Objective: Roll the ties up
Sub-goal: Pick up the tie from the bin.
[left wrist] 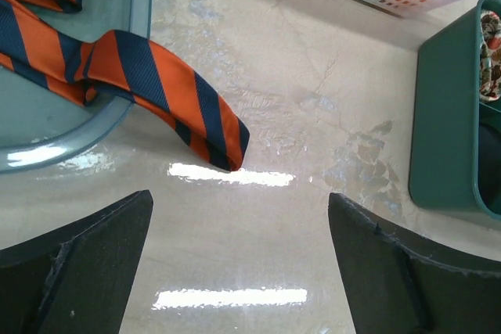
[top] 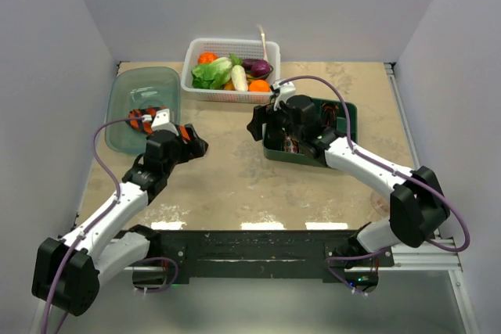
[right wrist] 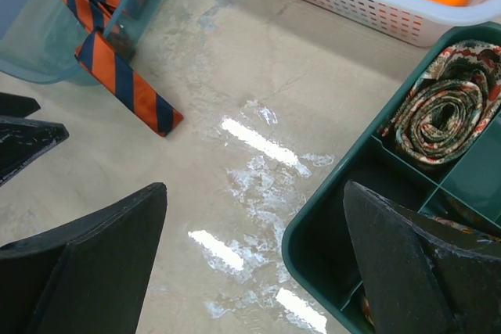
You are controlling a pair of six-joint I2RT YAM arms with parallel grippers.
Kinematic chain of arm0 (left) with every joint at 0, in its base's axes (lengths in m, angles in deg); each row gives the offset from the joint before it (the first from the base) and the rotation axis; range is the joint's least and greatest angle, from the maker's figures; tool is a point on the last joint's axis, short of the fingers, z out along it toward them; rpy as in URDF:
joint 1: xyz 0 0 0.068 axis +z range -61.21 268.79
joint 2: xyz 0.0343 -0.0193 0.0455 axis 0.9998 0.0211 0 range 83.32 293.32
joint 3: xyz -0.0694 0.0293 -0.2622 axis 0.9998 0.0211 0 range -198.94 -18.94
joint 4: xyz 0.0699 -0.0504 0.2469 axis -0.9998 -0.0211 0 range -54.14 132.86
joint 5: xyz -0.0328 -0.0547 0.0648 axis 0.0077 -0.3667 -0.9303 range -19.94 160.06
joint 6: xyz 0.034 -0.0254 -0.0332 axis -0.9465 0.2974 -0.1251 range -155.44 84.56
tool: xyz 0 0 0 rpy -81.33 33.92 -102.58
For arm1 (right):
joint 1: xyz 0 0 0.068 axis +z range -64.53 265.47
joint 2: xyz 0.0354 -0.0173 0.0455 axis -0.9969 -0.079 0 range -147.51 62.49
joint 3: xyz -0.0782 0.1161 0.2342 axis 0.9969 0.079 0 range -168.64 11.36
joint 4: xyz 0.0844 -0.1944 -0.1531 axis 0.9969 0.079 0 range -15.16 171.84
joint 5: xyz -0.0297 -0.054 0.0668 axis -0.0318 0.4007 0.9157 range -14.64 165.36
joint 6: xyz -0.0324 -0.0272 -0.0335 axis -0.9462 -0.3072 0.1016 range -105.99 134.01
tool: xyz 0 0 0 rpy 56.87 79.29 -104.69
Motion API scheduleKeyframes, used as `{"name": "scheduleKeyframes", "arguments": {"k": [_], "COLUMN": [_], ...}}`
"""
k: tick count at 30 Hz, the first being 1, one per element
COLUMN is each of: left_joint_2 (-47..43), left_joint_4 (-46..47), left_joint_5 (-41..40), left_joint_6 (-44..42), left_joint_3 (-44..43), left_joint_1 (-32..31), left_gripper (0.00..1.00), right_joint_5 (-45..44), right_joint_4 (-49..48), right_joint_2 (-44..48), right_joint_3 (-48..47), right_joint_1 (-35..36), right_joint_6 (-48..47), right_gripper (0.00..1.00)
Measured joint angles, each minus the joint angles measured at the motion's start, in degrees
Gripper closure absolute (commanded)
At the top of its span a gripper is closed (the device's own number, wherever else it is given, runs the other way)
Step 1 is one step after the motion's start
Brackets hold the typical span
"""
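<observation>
The striped necktie (left wrist: 156, 76), orange with dark navy bands, lies mostly bunched inside a translucent blue-green tub (top: 125, 84) at the left of the tabletop (top: 235, 170). One end drapes over the tub's rim, and its pointed tip rests flat on the bare surface just outside the tub.

The left pincer (left wrist: 239, 197) hangs well above the tabletop near that tip without touching it. Its two dark fingers (left wrist: 86, 256) are spread wide and have hold of nothing.

The right pincer (right wrist: 254, 189) sits at the near left corner of a dark green divided tray (right wrist: 313, 217) on the right side. Its jaws are likewise wide apart and empty, with one finger over bare tabletop and the other over the tray.

A brown and tan patterned tie (right wrist: 442, 119) stands coiled in a tight roll in one of the tray's rear compartments. A sliver of other patterned fabric shows in the compartment beside the right finger, too hidden to identify.

A white perforated basket (top: 227, 96) of produce (top: 235, 72) stands at the back, between the tub and the tray.
</observation>
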Motion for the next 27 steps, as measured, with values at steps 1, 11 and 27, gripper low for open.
{"name": "scheduleKeyframes", "arguments": {"k": [1,11,27], "left_joint_2": [-0.63,-1.79,22.53], "left_joint_4": [0.20,7.76,21.81], "left_joint_5": [-0.15,-0.59,-4.94], "left_joint_6": [0.59,7.21,11.50], "left_joint_3": [0.83,10.21,5.90], "left_joint_1": [0.00,-0.02,-0.04], "left_gripper": [0.00,0.05,0.18], "right_joint_5": [0.11,3.02,2.56], "right_joint_4": [-0.26,-3.26,-3.80], "right_joint_2": [0.00,-0.39,-0.39], "right_joint_3": [0.04,1.22,1.95], "right_joint_1": [0.00,0.00,0.00], "right_joint_6": [0.00,0.00,-0.98], "right_gripper": [0.01,0.01,0.01]}}
